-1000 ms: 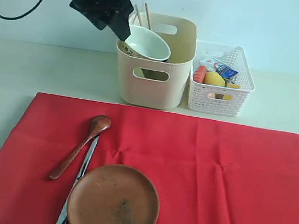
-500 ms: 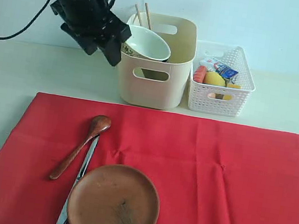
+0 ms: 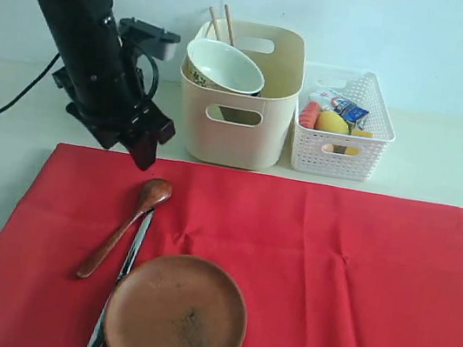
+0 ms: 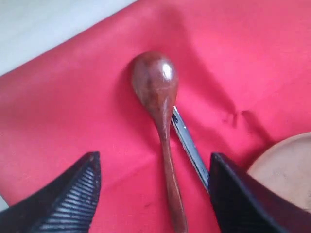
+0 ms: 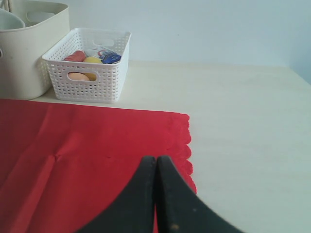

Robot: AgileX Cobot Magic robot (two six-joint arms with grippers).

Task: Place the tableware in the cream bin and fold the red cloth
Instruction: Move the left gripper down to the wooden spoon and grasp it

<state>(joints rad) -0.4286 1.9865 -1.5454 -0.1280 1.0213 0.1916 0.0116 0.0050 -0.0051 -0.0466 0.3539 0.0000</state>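
I hold my left hand [image 3: 143, 144] spread wide above the dark wooden spoon [image 3: 124, 229] on the red cloth [image 3: 329, 277] (right hand [image 5: 156, 162] clenched, empty). Next, I'd say: lower, grip the handle, carry it to the cream bin [image 3: 236, 135].

L arm [image 3: 81, 35]: black, comes in from upper left of ext. view, angled steeply down, wrist bent fwd. L gripper [image 3: 150, 145] tips point down and slightly right, jaws spread wide, nothing gripped. Ribbed inner pads [image 4: 73, 194] face each other in wrist view. R gripper [image 5: 155, 165]: raised, approx. level, jaws pressed together, empty.
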